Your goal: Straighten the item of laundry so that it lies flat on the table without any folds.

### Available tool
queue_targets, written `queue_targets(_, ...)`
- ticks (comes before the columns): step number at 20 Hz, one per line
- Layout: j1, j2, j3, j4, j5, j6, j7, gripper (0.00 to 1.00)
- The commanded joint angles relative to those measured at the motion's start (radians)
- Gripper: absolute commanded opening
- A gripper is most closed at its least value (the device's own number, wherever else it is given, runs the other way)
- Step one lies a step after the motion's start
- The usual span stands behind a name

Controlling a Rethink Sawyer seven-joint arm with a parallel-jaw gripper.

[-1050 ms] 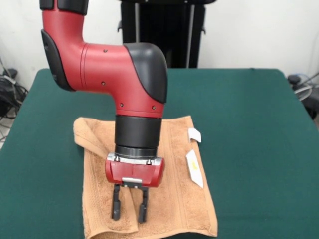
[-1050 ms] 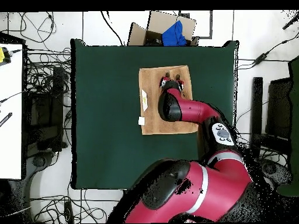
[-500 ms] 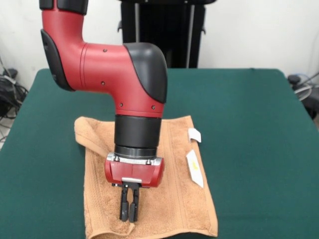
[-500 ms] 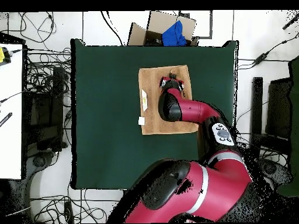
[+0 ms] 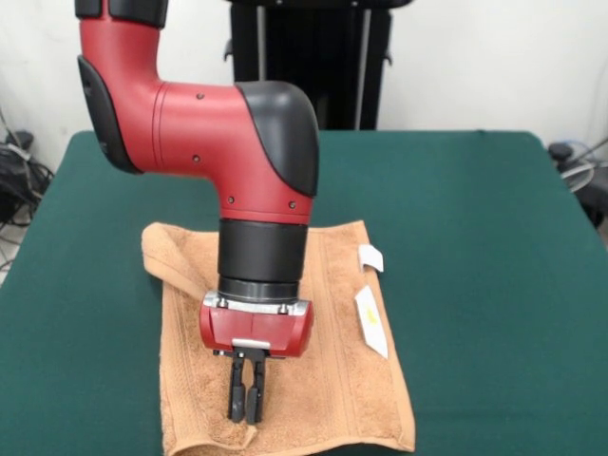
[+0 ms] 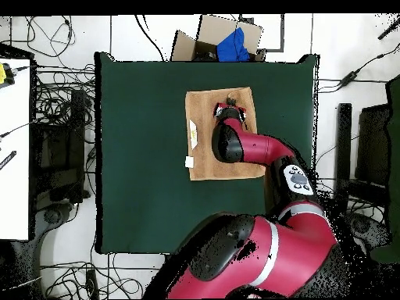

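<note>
The item of laundry [image 5: 332, 313], an orange-tan towel, lies on the green table [image 5: 475, 237] toward its near side in the front view. Its back left corner [image 5: 169, 255] is folded over, and a raised fold runs down its left part. Two white tags [image 5: 370, 321] stick out at its right edge. My gripper [image 5: 245, 408] points down at a slant over the towel's front left part, its fingers pressed together on that raised fold of cloth. In the overhead view the towel [image 6: 205, 133] shows beside the arm, with the gripper [image 6: 230, 100] near the towel's upper edge.
A cardboard box with a blue thing in it [image 6: 226, 43] stands just past the table's top edge in the overhead view. Cables lie on the floor around the table. Wide bare green table [image 6: 141, 156] stretches to the left of the towel there.
One second ago the fingers stood open astride the towel's fold; they have since closed on it. The cloth at the front left edge has bunched slightly. The arm has stayed still.
</note>
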Motion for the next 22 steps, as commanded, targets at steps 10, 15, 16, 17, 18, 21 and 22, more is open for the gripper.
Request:
queue_targets(10, 0.062, 0.004, -0.024, 0.087, -0.004, 0.072, 0.117, 0.0)
queue_targets(15, 0.069, 0.005, -0.044, 0.094, -0.008, 0.059, 0.119, 0.0)
queue_targets(16, 0.069, 0.003, -0.047, 0.095, -0.01, 0.059, 0.117, 0.0)
queue_targets(17, 0.069, 0.002, -0.05, 0.096, -0.012, 0.058, 0.115, 0.0)
queue_targets(18, 0.066, 0.0, -0.047, 0.096, -0.016, 0.062, 0.112, 0.0)
queue_targets(21, 0.06, -0.001, -0.037, 0.089, -0.021, 0.071, 0.104, 0.0)
queue_targets(22, 0.057, 0.0, -0.032, 0.087, -0.025, 0.072, 0.1, 0.0)
